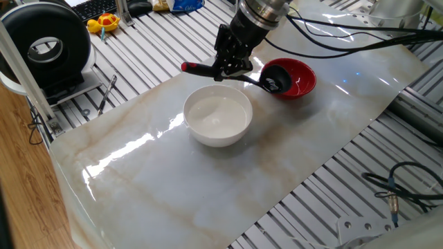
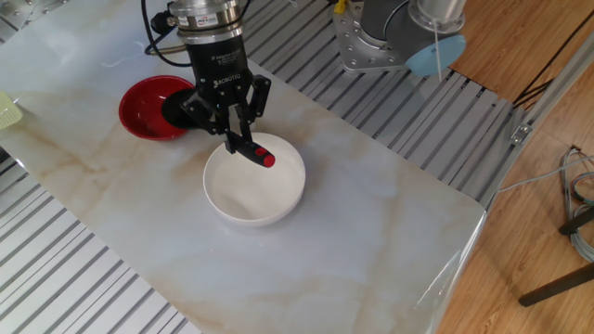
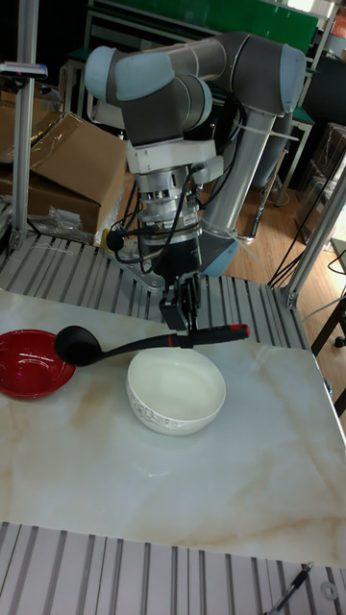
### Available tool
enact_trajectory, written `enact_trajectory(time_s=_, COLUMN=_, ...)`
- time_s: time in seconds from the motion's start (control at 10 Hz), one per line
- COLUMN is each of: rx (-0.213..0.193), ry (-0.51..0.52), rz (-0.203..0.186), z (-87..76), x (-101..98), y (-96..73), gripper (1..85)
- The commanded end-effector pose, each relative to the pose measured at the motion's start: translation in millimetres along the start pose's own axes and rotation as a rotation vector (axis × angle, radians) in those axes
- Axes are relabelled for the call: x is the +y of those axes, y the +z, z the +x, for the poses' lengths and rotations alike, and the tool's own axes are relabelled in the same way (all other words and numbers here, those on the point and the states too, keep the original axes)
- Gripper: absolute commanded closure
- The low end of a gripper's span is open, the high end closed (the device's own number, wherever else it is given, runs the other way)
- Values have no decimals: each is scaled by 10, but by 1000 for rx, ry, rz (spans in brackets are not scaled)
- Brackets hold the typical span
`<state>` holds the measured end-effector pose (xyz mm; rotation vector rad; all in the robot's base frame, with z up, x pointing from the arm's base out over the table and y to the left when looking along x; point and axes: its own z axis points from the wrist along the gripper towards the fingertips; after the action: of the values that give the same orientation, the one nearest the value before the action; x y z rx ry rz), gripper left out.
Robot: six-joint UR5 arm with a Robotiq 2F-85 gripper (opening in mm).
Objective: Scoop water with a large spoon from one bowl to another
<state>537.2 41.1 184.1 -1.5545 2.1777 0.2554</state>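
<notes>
My claw (image 3: 189, 325) was clamped on the handle of the large spoon (image 3: 115, 348), nearer its red tip than its scoop. In the tall fixed view the handle ran almost level across the middle of the frame, the red tip pointing right over the far rim of the white bowl (image 3: 176, 392), and the black scoop hanging out to the left. That scoop sat above the right edge of the red bowl (image 3: 29, 363) at the left side of the frame, clear of it, not yet dipped or tipped. So the target lay straight along the spoon's long axis, left of my claw. I judged the coming move to be a roll of the handle to tip out the water, which I could not see in the scoop. The white bowl stood on the counter (image 1: 173, 180) just beside the red one.
</notes>
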Motion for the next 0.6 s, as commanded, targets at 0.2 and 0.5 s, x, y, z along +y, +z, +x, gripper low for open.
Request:
enact_trajectory(time_s=0.2, rx=-4, ry=-21, rz=1, z=265, x=-49, y=-87, gripper=843)
enact_trajectory(time_s=0.5, rx=-10, ry=-28, rz=-1, z=330, x=-46, y=-106, gripper=843)
